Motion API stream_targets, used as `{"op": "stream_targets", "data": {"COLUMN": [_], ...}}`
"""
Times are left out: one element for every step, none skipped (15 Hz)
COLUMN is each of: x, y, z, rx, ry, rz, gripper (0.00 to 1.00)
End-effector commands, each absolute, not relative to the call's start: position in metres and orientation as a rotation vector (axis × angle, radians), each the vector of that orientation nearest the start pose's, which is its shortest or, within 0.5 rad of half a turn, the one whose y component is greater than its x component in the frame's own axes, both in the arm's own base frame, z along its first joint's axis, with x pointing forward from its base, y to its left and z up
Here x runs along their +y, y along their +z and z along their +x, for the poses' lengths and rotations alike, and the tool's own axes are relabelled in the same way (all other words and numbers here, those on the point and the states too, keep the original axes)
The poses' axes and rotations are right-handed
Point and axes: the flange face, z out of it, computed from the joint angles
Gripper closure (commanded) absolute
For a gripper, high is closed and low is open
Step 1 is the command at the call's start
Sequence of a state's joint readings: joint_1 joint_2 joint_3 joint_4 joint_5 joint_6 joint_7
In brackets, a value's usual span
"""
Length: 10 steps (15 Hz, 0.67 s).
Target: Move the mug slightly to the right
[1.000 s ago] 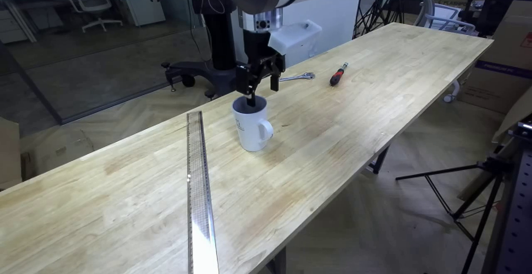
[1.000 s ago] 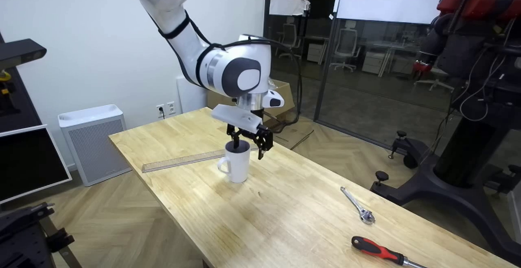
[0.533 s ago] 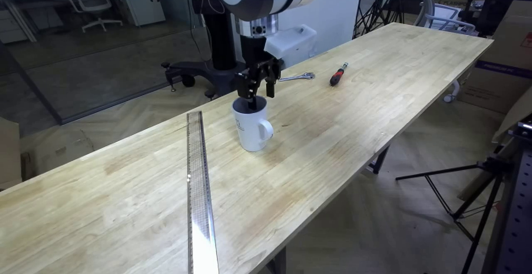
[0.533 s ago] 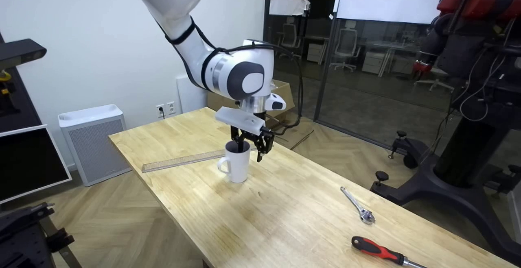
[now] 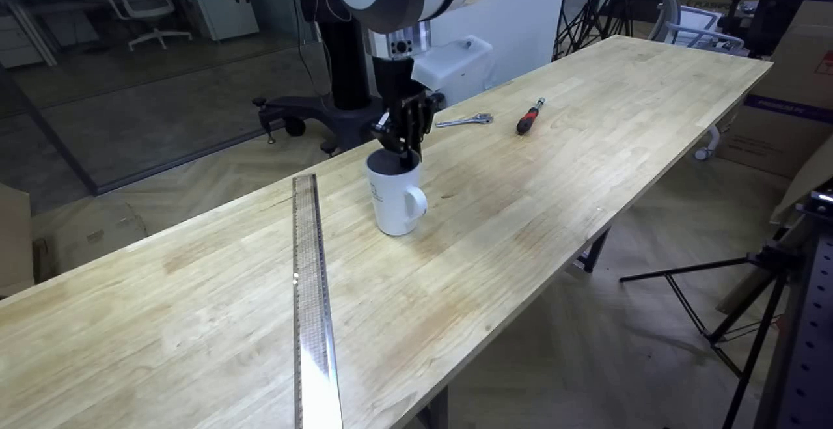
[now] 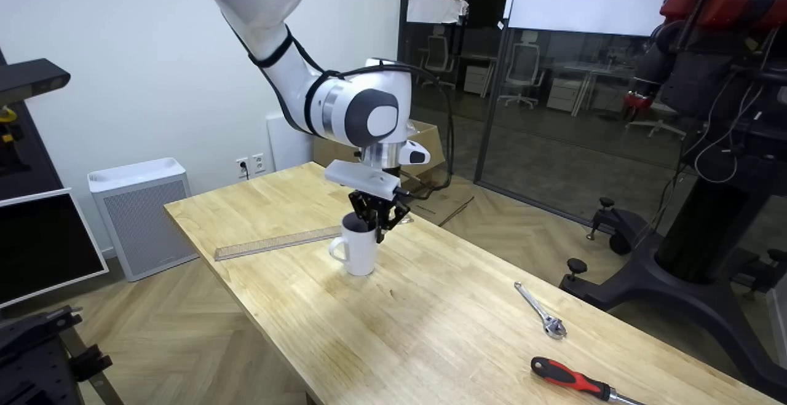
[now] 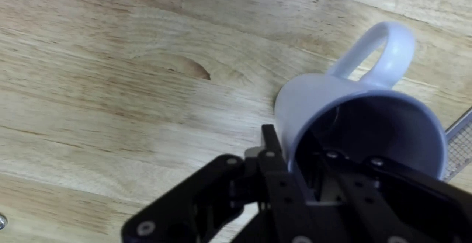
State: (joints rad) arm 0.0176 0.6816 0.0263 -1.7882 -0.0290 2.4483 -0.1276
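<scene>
While the mug (image 7: pixel 313 95) stands below, the claw (image 7: pixel 288 145) pinches its wall from inside and out.

A long clear ruler (image 5: pixel 314 299) lay flat across the bench (image 5: pixel 488 234), one end cut off at the edge of an exterior view. Well apart from it lay an adjustable wrench (image 6: pixel 541 311) and, near the wrench, a red and black screwdriver (image 6: pixel 575 380). In an exterior view a white air purifier (image 6: pixel 150 220) stood on the floor (image 6: pixel 172 325) by the wall (image 6: pixel 154 73), near a pair of sockets (image 6: pixel 258 162). A tripod (image 5: pixel 778 256), a dark-striped cardboard box (image 5: pixel 778 139) and a grey chair (image 5: pixel 664 12) stood beyond the bench.
</scene>
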Motion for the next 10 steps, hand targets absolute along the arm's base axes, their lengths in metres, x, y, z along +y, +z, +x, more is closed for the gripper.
{"op": "stream_targets", "data": {"x": [0.032, 0.035, 0.036, 0.035, 0.033, 0.03, 0.026, 0.021, 0.015, 0.008], "y": [0.174, 0.175, 0.177, 0.177, 0.178, 0.178, 0.179, 0.18, 0.181, 0.182], "z": [0.654, 0.654, 0.653, 0.652, 0.65, 0.648, 0.646, 0.644, 0.641, 0.639], "rx": [-0.275, -0.281, -0.286, -0.288, -0.281, -0.269, -0.253, -0.222, -0.191, -0.158], "ry": [0.083, 0.091, 0.106, 0.114, 0.126, 0.133, 0.141, 0.144, 0.143, 0.138], "rz": [-3.166, -3.165, -3.167, -3.171, -3.175, -3.18, -3.182, -3.182, -3.182, -3.179], "gripper": [1.0, 1.0, 0.97, 0.98, 0.98, 0.98, 0.98, 0.98, 0.98, 0.98]}}
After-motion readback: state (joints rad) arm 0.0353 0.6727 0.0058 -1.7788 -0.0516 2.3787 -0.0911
